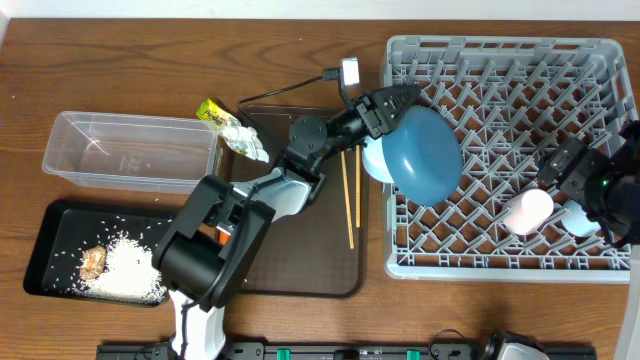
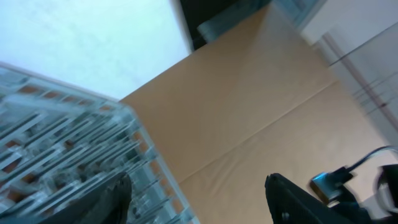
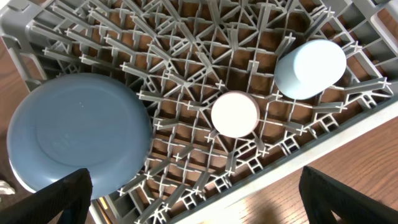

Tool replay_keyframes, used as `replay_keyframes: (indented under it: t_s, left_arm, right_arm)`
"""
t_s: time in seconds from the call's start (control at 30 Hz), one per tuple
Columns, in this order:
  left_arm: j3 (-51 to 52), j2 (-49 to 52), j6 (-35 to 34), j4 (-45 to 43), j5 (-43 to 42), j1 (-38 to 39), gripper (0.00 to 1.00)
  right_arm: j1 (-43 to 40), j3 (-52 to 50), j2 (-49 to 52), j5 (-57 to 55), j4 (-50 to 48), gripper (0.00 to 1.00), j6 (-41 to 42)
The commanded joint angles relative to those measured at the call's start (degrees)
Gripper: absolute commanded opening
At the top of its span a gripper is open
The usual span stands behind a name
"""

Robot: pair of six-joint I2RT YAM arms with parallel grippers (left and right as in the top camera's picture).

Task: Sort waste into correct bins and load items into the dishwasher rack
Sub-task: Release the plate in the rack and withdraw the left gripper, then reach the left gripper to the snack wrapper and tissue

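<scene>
Grey rack (image 1: 500, 44) holds one blue plate (image 1: 426, 152), pink cup (image 3: 234, 114), light-blue cup (image 3: 310, 68) (two cups); left tool (image 2: 199, 200), right tool (image 3: 199, 200) both released.

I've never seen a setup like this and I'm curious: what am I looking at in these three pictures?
Two robot arms work at a wooden table. One picture looks down from above; the other two come from a camera on each wrist. The left end effector is open beside the blue plate, which sits in the grey rack. The right end effector is open above the pink cup and light-blue cup. Chopsticks lie on a brown tray, rice in a black tray, a wrapper and tissue beside the clear tub. Nothing is held.
</scene>
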State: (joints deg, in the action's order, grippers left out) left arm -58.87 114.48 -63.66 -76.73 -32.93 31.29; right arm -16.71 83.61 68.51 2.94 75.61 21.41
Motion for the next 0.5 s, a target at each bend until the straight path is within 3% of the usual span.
replay_keyframes:
  t_s: [0.0,0.27,0.33,0.47]
  left_arm:
    - [-1.38,-4.79,6.56,4.31,-3.34,-0.28,0.71]
    - [-1.38,-14.23,21.57,29.33,-1.86,-2.91,0.73]
    - [-1.38,-16.15,23.39,33.79,-1.73,-4.39,0.83]
    - [-1.38,-20.11,26.21,45.51,-2.19,-8.41,0.86]
  right_arm:
    - [-0.63,0.15,0.02,-0.59,0.07,0.99,-0.85]
    - [-0.63,0.15,0.02,-0.59,0.02,0.99,-0.87]
    - [-0.63,0.15,0.02,-0.59,0.02,0.99,-0.87]
    - [-0.63,0.15,0.02,-0.61,0.07,0.99,-0.90]
